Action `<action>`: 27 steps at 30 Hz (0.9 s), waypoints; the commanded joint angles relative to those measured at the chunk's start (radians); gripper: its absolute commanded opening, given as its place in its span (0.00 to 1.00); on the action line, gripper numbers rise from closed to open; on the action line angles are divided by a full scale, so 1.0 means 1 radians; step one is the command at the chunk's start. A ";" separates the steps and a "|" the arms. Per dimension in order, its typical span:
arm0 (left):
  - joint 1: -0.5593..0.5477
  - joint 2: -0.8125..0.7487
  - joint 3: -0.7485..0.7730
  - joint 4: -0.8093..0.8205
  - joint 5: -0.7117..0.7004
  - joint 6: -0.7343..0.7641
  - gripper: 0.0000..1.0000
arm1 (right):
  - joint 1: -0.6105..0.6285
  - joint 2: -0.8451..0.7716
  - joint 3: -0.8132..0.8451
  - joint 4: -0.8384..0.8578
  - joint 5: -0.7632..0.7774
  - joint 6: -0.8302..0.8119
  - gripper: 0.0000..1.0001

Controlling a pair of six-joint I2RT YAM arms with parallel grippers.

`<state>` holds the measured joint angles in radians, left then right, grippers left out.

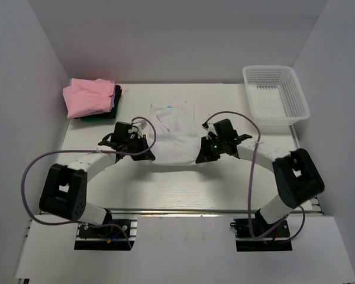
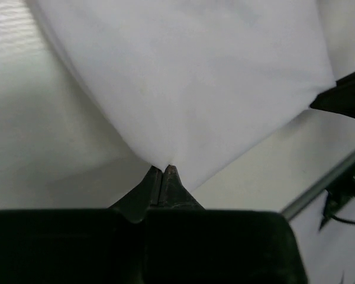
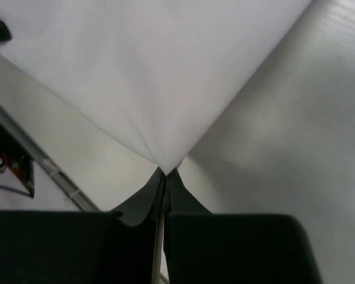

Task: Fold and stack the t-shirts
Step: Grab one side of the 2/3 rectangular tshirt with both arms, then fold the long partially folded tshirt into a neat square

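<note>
The white shirt (image 1: 175, 135) is spread mid-counter (image 1: 165, 189). The left pincer (image 2: 164, 173) is clamped on its near left corner, and the right pincer (image 3: 165, 175) on its near right corner. The pink shirt (image 1: 87, 96) sits folded at far left.

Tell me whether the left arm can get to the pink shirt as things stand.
Probably not freely. The left gripper is shut on a corner of the white shirt and would drag it along. Otherwise the table between it and the pink shirt looks bare.
</note>
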<state>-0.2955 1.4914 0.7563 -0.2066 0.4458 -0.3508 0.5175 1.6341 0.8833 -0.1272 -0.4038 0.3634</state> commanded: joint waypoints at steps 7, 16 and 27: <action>-0.024 -0.298 0.095 -0.387 0.238 -0.041 0.00 | 0.006 -0.290 0.094 -0.417 -0.090 -0.095 0.00; 0.002 -0.211 0.265 -0.312 0.125 -0.111 0.00 | -0.030 -0.215 0.321 -0.362 0.002 -0.043 0.00; 0.074 0.125 0.531 -0.228 -0.074 -0.194 0.00 | -0.149 0.179 0.597 -0.302 -0.096 -0.018 0.00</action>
<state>-0.2554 1.5894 1.2060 -0.4622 0.4473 -0.5217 0.4015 1.7531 1.3968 -0.4534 -0.4507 0.3378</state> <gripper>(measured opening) 0.017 0.009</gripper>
